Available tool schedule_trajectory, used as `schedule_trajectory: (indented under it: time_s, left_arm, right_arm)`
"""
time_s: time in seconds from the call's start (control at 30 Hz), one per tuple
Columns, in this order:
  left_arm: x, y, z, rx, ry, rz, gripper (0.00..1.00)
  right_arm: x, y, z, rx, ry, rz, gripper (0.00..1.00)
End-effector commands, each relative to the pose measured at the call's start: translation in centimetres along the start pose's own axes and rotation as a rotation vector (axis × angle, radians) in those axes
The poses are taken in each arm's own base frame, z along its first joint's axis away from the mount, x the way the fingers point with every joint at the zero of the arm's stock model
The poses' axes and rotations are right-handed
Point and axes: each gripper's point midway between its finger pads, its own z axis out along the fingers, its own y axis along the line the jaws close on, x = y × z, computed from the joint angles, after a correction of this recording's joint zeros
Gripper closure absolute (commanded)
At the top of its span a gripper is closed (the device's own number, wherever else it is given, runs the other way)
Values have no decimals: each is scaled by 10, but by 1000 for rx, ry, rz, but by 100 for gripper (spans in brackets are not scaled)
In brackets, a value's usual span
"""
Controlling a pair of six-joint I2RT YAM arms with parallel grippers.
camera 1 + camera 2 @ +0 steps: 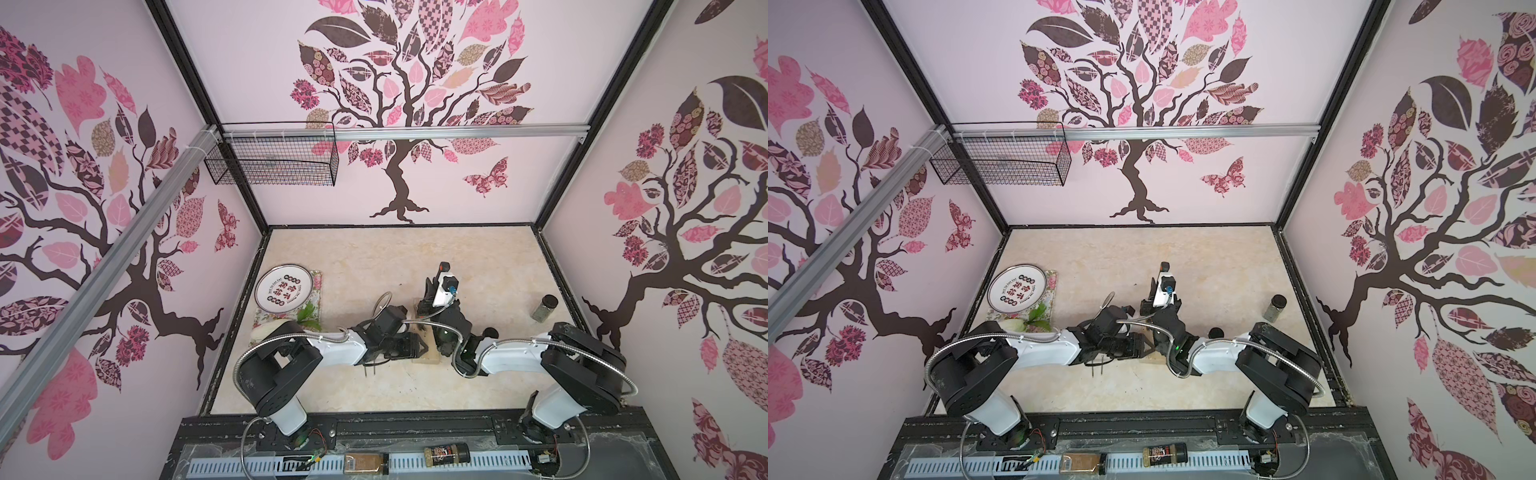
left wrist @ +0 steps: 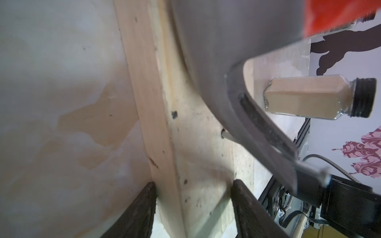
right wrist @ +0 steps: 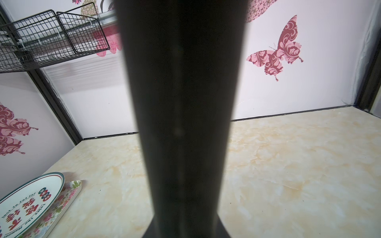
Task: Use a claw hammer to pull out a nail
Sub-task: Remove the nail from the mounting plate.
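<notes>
Firmly, the right gripper (image 1: pixel 426 305) is clamped on the black handle of the claw hammer (image 2: pixel 226 51). Its claw sits over the nail (image 2: pixel 225 135) in the wooden block (image 2: pixel 195 154), which the left gripper (image 2: pixel 193 185) seems to pinch. Prying comes next: lever the handle back while the block is held steady.

You have open table (image 1: pixel 374 249) at the back and along the near edge. Your left arm (image 1: pixel 336 345) and right arm (image 1: pixel 509 353) close the middle over the block (image 1: pixel 428 357) and hammer (image 2: pixel 226 51). Left, the plate (image 1: pixel 284 292) blocks you; right, the jar (image 1: pixel 544 308) near the wall.
</notes>
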Motion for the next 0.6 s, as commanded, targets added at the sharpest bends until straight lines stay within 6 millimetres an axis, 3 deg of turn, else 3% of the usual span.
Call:
schedule_trajectory:
  time_s: [0.0,0.27,0.57]
  left_arm:
    - [16,37,4,-106,34,-64,41]
    - [13,35,4,-93,35,-61,41]
    - [12,36,4,-110,37,-89,41]
  right_arm:
    - [-9,-4,-7,35,-25,-14,97]
    - [-18,-8,-7,71,-31,-99,97]
    - [-19,-2,-5,69,25,-64,97]
